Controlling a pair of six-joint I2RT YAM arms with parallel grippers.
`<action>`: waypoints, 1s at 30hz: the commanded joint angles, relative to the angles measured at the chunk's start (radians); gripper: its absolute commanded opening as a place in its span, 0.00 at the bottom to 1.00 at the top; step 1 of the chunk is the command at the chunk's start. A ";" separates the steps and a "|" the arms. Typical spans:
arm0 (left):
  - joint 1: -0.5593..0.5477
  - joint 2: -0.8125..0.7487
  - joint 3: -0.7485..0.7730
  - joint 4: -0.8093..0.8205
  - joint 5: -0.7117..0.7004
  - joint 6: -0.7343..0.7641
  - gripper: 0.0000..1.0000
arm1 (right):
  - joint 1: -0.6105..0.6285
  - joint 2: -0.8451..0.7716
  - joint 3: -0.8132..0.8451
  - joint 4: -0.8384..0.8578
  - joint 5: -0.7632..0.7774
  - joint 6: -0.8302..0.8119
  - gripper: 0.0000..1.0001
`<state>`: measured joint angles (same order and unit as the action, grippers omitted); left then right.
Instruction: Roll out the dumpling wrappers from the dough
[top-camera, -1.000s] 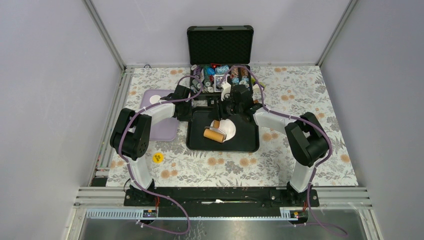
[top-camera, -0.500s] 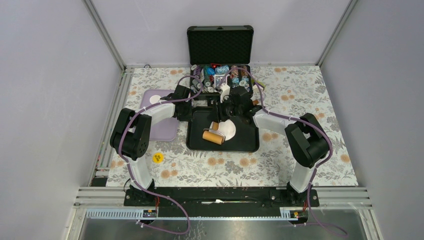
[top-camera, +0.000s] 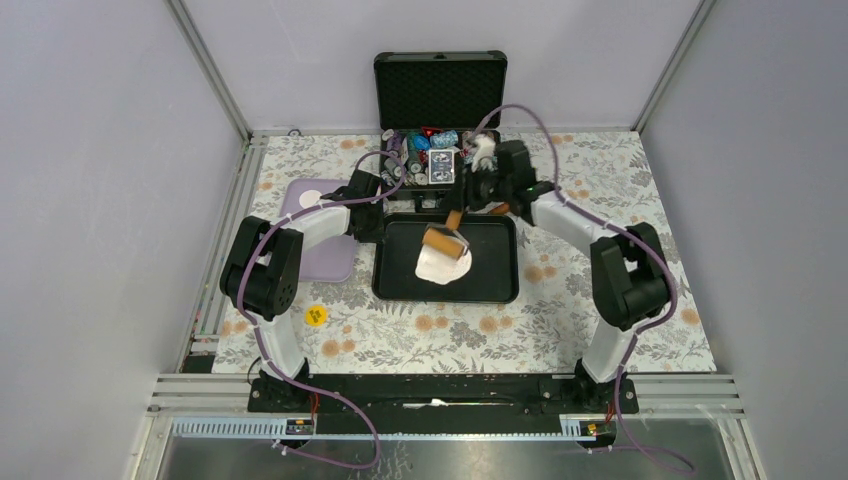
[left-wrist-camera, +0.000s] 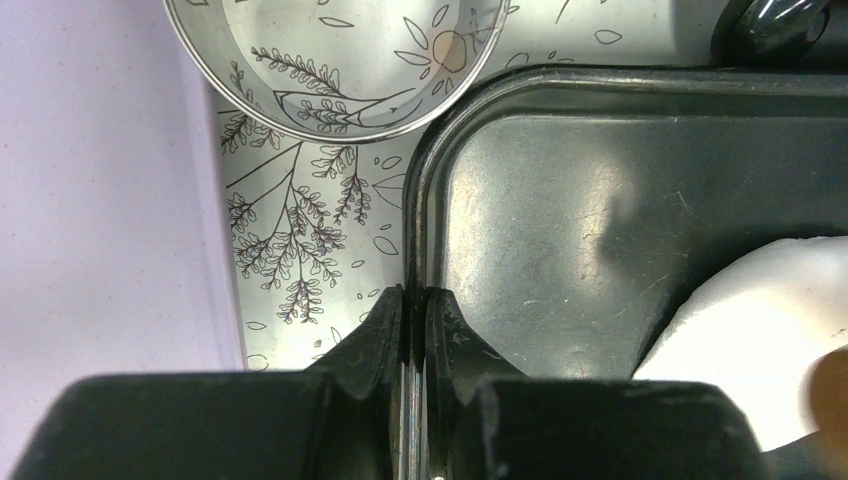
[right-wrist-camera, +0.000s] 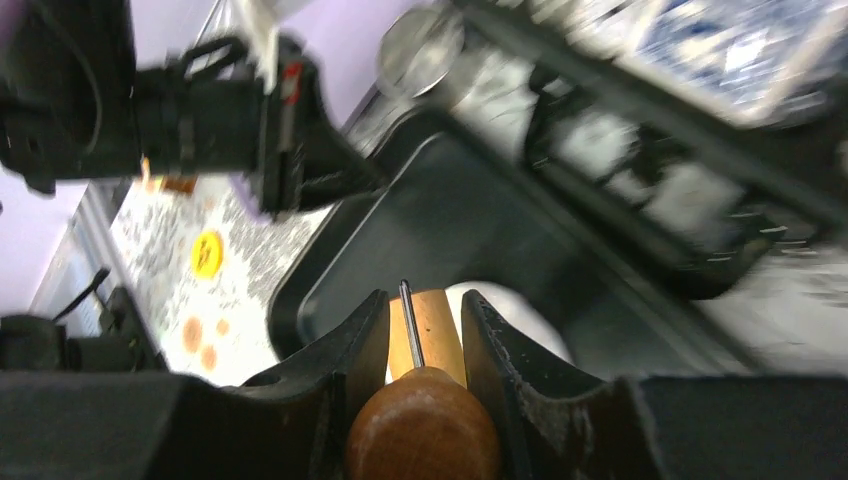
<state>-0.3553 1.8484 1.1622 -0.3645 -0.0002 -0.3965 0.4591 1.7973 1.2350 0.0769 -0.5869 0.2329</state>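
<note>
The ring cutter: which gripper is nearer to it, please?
Left. The left gripper clamps the tray rim just beside the ring cutter; the right gripper holds the roller farther right.

plain grey walls (top-camera: 100, 150) w/ alu frame posts (top-camera: 208, 70), floral-print cloth (top-camera: 600, 180) underneath.

A lab cell: aluminium frame (top-camera: 208, 70), grey walls (top-camera: 100, 150).
</note>
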 joint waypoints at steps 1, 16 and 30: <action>0.007 0.002 -0.019 -0.036 -0.084 0.029 0.00 | -0.092 -0.067 0.055 -0.017 -0.012 -0.045 0.00; 0.007 0.003 -0.018 -0.036 -0.084 0.028 0.00 | -0.018 -0.008 -0.288 0.029 0.067 -0.156 0.00; 0.007 0.003 -0.018 -0.037 -0.083 0.030 0.00 | 0.004 -0.073 -0.218 0.034 -0.001 -0.077 0.00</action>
<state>-0.3553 1.8469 1.1622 -0.3672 -0.0002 -0.3923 0.4957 1.7370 0.9802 0.2180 -0.6540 0.2180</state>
